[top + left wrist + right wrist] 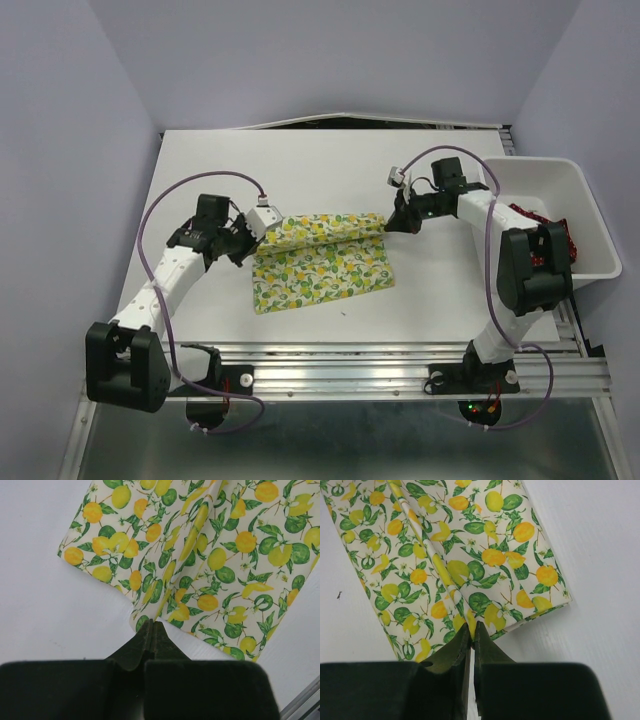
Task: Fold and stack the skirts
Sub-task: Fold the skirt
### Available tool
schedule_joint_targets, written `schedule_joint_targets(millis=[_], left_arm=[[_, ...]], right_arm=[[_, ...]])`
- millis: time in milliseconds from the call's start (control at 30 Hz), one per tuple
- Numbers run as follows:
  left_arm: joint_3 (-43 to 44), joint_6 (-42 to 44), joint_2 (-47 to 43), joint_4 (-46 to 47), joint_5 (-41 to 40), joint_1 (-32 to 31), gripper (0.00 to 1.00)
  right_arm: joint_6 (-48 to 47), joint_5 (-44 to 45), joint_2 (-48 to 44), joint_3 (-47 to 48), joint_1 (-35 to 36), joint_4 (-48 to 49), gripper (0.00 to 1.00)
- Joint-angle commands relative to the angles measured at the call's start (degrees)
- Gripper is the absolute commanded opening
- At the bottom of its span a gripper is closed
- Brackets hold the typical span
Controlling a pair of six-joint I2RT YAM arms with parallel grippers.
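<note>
L fingers (139,647) & R fingers (489,652) pinch lemon skirt (320,270); red skirt (523,211) in bin (575,195).

the lemon skirt (320,262) is creamy white, scattered all over with yellow lemons, some nearer orange, and green leaves. under it the table (330,170) is plain white. the red skirt (525,212) shows in the white bin (592,215). the arms (165,275) are white and black, with purple cables (215,180).
</note>
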Motion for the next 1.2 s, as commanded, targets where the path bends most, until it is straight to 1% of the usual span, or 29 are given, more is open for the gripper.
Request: schedule_joint_targets(millis=[0, 267, 400, 533, 633, 800, 933, 967, 1000, 1033, 1067, 1100, 1167], left_arm=[[2.85, 1.45, -0.50, -4.09, -0.80, 0.55, 0.00], [8.48, 3.38, -2.70, -10.41, -1.24, 0.55, 0.00], [8.92, 4.35, -4.81, -13.40, -0.89, 0.55, 0.00], [7.61, 6.72, -6.65, -18.40, 0.16, 0.11, 0.00], [6.38, 8.48, -7.88, -20.35, -0.01, 0.02, 0.00], [2.34, 9.44, -9.73, -21.23, -0.89, -0.77, 0.00], [-1.61, 13.57, -10.78, -24.04, -0.63, -2.00, 0.00], [-2.41, 14.45, -11.05, -24.48, -0.45, -2.44, 0.00], [-3.20, 15.06, -11.31, -24.92, -0.19, -2.88, 0.00], [-4.60, 16.29, -12.01, -25.88, 0.07, -4.01, 0.03], [-4.96, 16.82, -12.28, -26.32, 0.16, -4.55, 0.13], [-4.97, 17.44, -12.54, -26.94, 0.60, -4.73, 0.29], [-3.83, 19.97, -13.25, -28.69, 1.30, -4.82, 0.43]], right_arm=[[-0.83, 1.16, -2.22, 3.36, -0.60, -2.00, 0.01], [-3.55, 0.63, -5.39, 4.86, -0.60, -6.66, 0.01], [-6.19, 1.33, -8.46, 2.15, -0.60, -8.68, 0.01], [-9.00, 2.39, -10.66, -0.49, -0.07, -10.00, 0.01], [-11.73, 3.53, -12.50, -2.87, 0.45, -10.09, 0.01], [-16.82, 6.08, -15.32, -10.51, 2.91, -10.09, 0.01], [-19.99, 8.19, -18.39, -16.58, 5.98, -7.90, 0.02], [-20.52, 8.37, -18.75, -18.41, 6.51, -7.72, 0.05], [-21.74, 8.54, -19.10, -19.04, 6.52, -7.54, 0.11], [-22.19, 9.07, -19.36, -19.57, 7.21, -7.63, 0.23], [-22.37, 9.33, -19.63, -19.84, 7.22, -7.72, 0.36], [-22.72, 9.60, -20.24, -19.84, 7.22, -8.07, 0.51], [-23.33, 10.30, -20.77, -19.14, 7.22, -8.86, 0.59]])
